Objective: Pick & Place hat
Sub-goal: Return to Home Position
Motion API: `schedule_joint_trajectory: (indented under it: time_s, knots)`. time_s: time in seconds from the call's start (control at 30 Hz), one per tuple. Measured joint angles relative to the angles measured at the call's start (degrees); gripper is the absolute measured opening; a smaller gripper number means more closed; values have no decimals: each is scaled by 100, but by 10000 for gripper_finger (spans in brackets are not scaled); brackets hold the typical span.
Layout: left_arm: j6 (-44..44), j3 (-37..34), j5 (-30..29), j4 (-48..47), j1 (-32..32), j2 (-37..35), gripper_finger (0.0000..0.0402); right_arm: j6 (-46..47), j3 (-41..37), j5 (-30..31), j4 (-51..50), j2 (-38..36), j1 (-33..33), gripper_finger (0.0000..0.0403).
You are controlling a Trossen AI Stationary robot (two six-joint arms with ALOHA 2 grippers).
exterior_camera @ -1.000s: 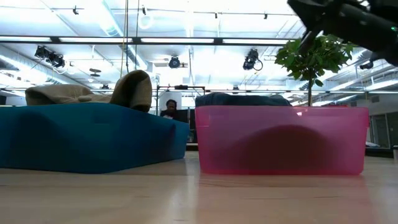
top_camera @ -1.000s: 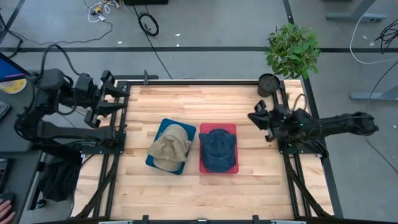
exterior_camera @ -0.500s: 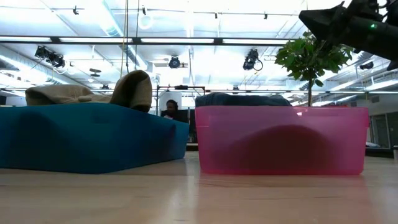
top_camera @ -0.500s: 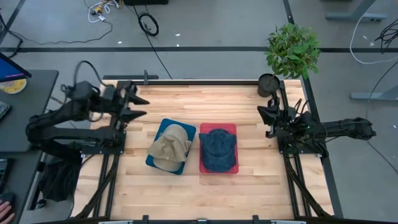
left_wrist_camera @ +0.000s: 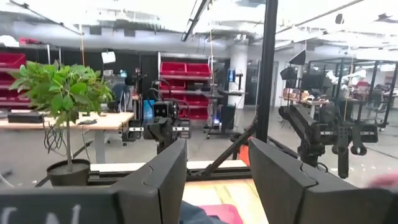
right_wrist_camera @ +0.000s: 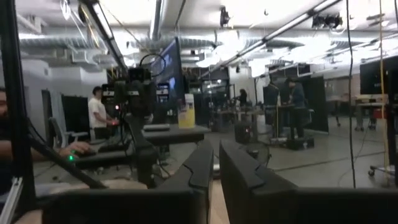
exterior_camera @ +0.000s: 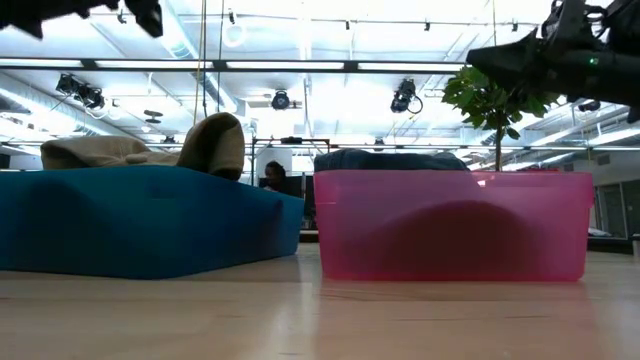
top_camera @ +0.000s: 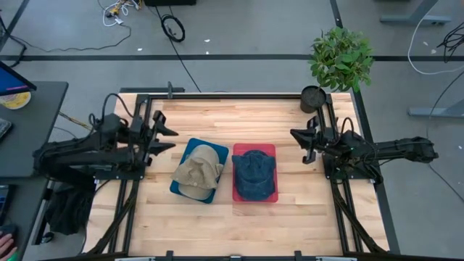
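We see the brown cap (top_camera: 198, 171) lying in the blue bin (top_camera: 191, 146), and the blue cap (top_camera: 254, 172) in the red bin (top_camera: 267, 148) just beside it, both near the middle of the worktop (top_camera: 217, 119). The left end effector (left_wrist_camera: 217, 155) hangs above the left edge of the worktop, with its fingers apart. The right end effector (right_wrist_camera: 216, 152) hangs above the right edge, near the potted plant (top_camera: 341, 54), with its fingers almost together.

Bare table (top_camera: 217, 225) around both bins (top_camera: 177, 190)
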Motion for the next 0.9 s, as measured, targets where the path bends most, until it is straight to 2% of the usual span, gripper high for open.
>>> schedule_joint_trajectory:
  time_s: [0.23, 0.47, 0.8, 0.9]
  knots:
    - [-760, -1085, 0, 1605, 0, -709, 177, -9, 0, 2, -177, -1, 0, 32]
    - [-1206, -1895, 12, 2378, 0, -1309, 177, -9, 0, 2, -177, -1, 0, 32]
    - [-1503, -2625, 202, 2555, 0, -2014, 177, -11, 2, 7, -174, -1, 0, 32]
    - [-1447, -2646, 221, 2433, -2, -2142, 177, -13, 2, 8, -174, -1, 0, 32]
